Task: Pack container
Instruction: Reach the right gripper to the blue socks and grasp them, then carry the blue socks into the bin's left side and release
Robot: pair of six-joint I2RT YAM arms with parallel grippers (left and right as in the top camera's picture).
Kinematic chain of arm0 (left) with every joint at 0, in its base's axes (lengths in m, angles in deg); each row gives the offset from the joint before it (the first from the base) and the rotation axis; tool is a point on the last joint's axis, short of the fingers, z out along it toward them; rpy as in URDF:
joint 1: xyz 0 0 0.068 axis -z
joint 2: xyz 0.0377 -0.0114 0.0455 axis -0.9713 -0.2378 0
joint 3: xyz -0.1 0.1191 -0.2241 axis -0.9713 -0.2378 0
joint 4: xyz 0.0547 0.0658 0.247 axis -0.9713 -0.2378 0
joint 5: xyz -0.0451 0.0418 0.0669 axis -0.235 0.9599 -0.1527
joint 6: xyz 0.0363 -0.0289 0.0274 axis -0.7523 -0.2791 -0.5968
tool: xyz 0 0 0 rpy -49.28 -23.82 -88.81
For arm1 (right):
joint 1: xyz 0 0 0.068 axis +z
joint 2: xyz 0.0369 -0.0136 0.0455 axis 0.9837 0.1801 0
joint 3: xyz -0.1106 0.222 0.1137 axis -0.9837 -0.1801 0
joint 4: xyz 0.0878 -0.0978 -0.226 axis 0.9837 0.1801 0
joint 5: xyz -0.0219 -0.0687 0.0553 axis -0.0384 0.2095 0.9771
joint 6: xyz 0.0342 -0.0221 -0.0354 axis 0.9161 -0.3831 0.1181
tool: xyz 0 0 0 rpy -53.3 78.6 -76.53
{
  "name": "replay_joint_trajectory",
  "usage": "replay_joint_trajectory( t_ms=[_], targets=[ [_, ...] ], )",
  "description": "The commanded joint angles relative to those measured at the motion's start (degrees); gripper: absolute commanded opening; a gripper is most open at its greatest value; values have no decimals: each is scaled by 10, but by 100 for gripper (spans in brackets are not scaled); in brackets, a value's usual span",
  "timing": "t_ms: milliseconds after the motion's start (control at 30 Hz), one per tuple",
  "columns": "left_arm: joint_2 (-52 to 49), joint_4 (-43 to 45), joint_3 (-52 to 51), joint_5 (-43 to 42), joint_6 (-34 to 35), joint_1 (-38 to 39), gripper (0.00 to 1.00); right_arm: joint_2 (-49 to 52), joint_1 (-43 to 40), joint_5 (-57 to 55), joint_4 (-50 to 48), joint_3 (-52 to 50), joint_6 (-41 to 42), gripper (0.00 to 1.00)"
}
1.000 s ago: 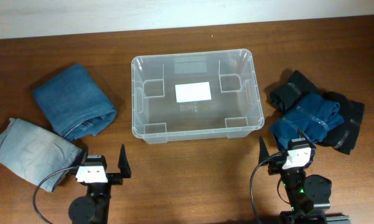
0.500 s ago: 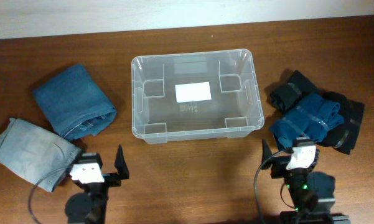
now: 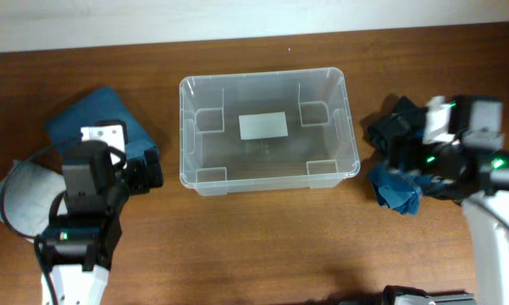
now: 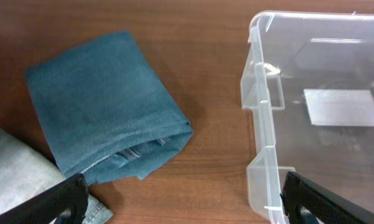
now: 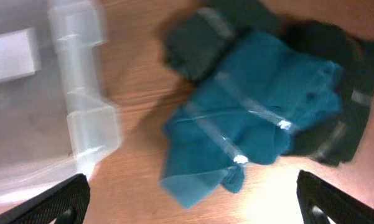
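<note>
Since nothing lies in the container yet, I judge the packing at its very start: a first reach, no pick made.

Overhead. Container mid-tabletop, white label on its floor. Left arm is over the dark jeans, left of the container. Pale jeans lie nearer the edge, partly under the arm. Right arm is over the pile to the right: teal cloth on black cloth. Jaw state not readable from here.

Left wrist. Left jaws spread wide, holding nothing, above bare wood between the dark jeans and the container wall. Pale jeans touch the dark pair's near edge. Next move, as I judge it: shift toward the dark jeans, drop onto the folded edge, and pinch through all layers so it lifts as one bundle.

Right wrist. View blurred. Right jaws spread, empty, above the teal cloth. Container corner at left. Black cloth lies under and beside the teal.

Obstacles: the container rim must be cleared on every carry. The teal cloth may drag the black along. The pale jeans may catch on the dark pair.
</note>
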Motion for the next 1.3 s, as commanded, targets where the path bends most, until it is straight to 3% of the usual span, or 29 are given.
replay_joint_trajectory(
  t_ms=[0,33,200,567,633,733,833,900,1067,1133,1200,1267],
  targets=[
    [-12,-3,23,-2,-11,-2,100,23,-114,87,5,8,-17,98],
    [-13,-3,23,-2,-11,-2,99,41,-175,137,5,-5,-35,98],
    [-13,7,23,-2,-11,-2,100,99,-254,189,-17,-62,-48,98],
    [-13,12,23,-2,-11,-2,99,248,-255,292,-159,-138,-42,99],
    [-13,12,23,-2,-11,-2,99,271,-255,301,-171,-138,-42,94],
    [-13,12,23,-2,-11,-2,99,297,-255,323,-174,-138,-42,64],
    [-13,12,23,-2,-11,-2,99,300,-255,334,-174,-138,-43,50],
    [-13,12,23,-2,-11,-2,99,290,-255,343,-173,-137,-44,33],
    [-13,12,23,-2,-11,-2,99,179,-254,385,-160,-108,-44,18],
    [-13,12,23,-2,-11,-2,99,124,-247,384,-142,-75,-44,18],
    [-13,12,23,-2,-11,-2,99,26,-204,382,-110,7,-44,13],
    [-13,12,23,-2,-11,-2,99,-5,-165,370,-106,41,-43,13]
  ],
)
